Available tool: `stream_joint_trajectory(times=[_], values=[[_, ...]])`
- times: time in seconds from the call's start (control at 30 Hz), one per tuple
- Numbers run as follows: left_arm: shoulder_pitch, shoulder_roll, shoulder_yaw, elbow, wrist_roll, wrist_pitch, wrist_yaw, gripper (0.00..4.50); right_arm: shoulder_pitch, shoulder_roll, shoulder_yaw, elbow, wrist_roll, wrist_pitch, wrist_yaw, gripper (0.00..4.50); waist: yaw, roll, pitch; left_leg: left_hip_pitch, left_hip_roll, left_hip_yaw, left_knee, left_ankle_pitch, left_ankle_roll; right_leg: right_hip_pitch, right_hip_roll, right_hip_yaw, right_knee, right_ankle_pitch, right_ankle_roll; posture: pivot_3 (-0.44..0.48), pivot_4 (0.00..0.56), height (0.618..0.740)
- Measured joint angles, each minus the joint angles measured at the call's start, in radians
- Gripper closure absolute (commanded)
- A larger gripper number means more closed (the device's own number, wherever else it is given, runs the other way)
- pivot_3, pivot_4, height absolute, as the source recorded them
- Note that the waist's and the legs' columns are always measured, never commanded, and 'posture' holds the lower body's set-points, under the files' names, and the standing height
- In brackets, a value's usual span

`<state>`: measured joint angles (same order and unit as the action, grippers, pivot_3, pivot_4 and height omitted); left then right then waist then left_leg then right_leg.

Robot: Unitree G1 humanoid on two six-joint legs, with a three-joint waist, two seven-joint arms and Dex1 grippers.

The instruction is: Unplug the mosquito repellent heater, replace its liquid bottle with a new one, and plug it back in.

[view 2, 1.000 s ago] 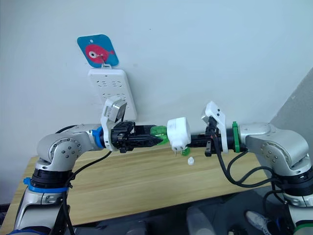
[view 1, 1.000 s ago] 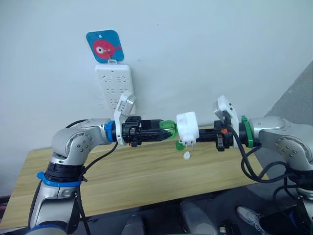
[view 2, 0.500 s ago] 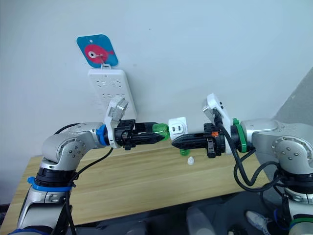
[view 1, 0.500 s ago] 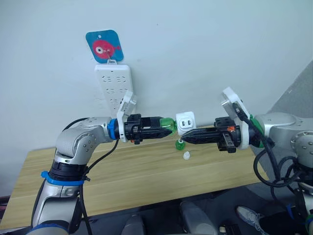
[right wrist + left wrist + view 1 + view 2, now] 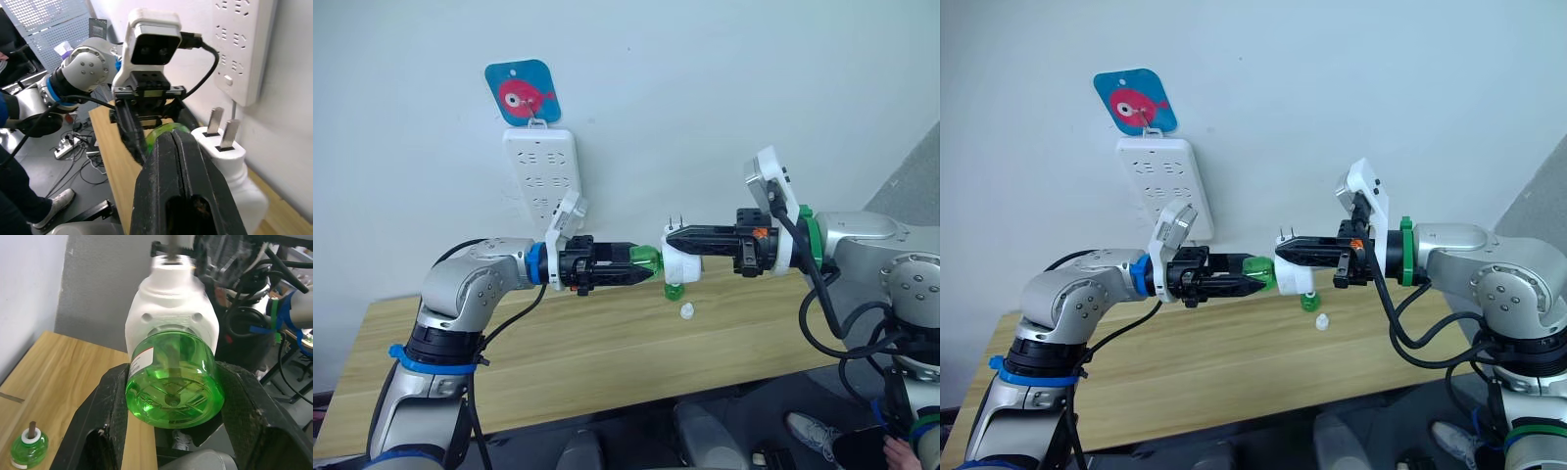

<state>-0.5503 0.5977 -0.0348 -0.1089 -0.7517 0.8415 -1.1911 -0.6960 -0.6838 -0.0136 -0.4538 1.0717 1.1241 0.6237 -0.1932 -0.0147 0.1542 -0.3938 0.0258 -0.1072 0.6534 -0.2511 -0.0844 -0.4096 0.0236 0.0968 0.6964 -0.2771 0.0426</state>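
The white mosquito repellent heater (image 5: pixel 681 264) hangs in the air above the table, its two prongs (image 5: pixel 675 223) pointing up. A green liquid bottle (image 5: pixel 172 382) sits in its base, and my left gripper (image 5: pixel 646 264) is shut on that bottle. My right gripper (image 5: pixel 674 237) is shut, its black fingers (image 5: pixel 178 171) pressed together with nothing between them, lying along the heater's top beside the prongs. A second small green bottle (image 5: pixel 674 290) stands on the wooden table (image 5: pixel 558 362) below, with a small white cap (image 5: pixel 686 311) next to it.
A long white power strip (image 5: pixel 541 174) hangs on the wall behind my left arm, under a blue tag with a pink fish (image 5: pixel 523 92). The table's front edge runs below both arms. A grey panel (image 5: pixel 911 186) stands at the far right.
The heater has turned from prongs facing the camera to prongs up. My right gripper has risen from below the heater to lie along its top. The left gripper keeps hold of the bottle.
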Motion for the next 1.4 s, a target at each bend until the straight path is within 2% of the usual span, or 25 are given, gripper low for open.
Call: stream_joint_trajectory(times=[0.8,1.13,1.4], values=[[0.009,0.018,-0.031,-0.013,0.003,0.004,-0.034,2.22,-0.005,-0.031,0.051,0.048,-0.071,0.051,0.087,4.50,0.000,0.000,0.000,0.000,0.000,0.000,0.000,0.000,0.000,0.000,0.000,0.000,0.000,0.000,0.000,-0.189,0.079,0.728],[0.009,0.009,-0.029,-0.027,0.003,-0.006,-0.037,2.22,-0.021,-0.004,0.010,0.087,-0.019,0.096,0.073,4.50,0.000,0.000,0.000,0.000,0.000,0.000,0.000,0.000,0.000,0.000,0.000,0.000,0.000,0.000,0.000,-0.190,0.083,0.728],[0.020,-0.012,-0.006,-0.026,0.003,-0.039,-0.008,2.22,-0.032,0.010,-0.101,0.107,0.056,0.109,0.014,4.50,-0.001,0.000,0.000,0.000,0.000,0.000,0.000,0.000,0.000,0.000,0.000,0.000,0.000,0.000,0.000,-0.194,0.083,0.728]])
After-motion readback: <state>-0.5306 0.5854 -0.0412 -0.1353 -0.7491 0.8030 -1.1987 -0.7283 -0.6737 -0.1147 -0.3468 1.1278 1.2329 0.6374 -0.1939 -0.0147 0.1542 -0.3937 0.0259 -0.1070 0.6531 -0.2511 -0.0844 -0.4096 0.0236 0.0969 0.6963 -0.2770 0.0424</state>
